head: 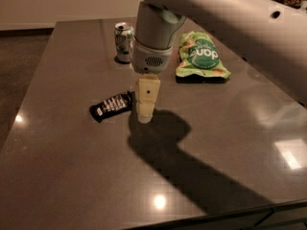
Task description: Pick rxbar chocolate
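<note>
Camera view placed the gripper (pixel 145 113) low over the middle of the bench (pixel 72 176), just beside the right end of the rxbar chocolate (pixel 111 106). Whether it was open or closed could not be told, but it held nothing. The bar lay flat toward the left edge, angled across the bench.

Procedure, as judged:
1. Shift left until centred over the wrapper.
2. Align across its narrow width.
3. Descend to the surface, then close.

The wrapper was thin, glossy black film with white print. The bench was hard, polished and reflective, so the flat pack might skid. The can (pixel 123 42) and green chip bag (pixel 200 55) sat well apart, toward the far edge.
</note>
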Robot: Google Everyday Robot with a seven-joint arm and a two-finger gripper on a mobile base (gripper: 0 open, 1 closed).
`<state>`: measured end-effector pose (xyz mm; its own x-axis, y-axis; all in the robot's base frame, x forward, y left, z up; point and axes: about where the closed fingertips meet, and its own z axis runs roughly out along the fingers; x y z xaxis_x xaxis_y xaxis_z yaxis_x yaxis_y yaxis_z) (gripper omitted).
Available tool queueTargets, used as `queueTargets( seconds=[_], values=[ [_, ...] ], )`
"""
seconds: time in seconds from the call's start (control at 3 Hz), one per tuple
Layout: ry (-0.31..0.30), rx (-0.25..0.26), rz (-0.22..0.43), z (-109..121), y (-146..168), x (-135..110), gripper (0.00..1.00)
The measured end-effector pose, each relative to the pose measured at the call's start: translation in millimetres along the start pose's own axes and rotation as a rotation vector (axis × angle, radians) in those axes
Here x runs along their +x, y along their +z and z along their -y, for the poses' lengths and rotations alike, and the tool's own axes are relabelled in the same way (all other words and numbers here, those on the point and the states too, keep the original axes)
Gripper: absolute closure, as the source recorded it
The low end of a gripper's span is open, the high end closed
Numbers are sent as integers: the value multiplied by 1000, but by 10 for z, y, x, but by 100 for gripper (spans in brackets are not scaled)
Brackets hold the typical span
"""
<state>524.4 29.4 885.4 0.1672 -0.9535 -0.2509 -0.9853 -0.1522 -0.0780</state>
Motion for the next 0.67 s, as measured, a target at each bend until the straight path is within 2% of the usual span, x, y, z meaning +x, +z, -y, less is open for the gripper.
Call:
queueTargets(
  seconds=[0.33, 0.67],
  values=[
    [-19, -29, 12, 24, 191, -225, 0],
    [-37, -46, 8, 38, 299, -343, 0]
  ],
)
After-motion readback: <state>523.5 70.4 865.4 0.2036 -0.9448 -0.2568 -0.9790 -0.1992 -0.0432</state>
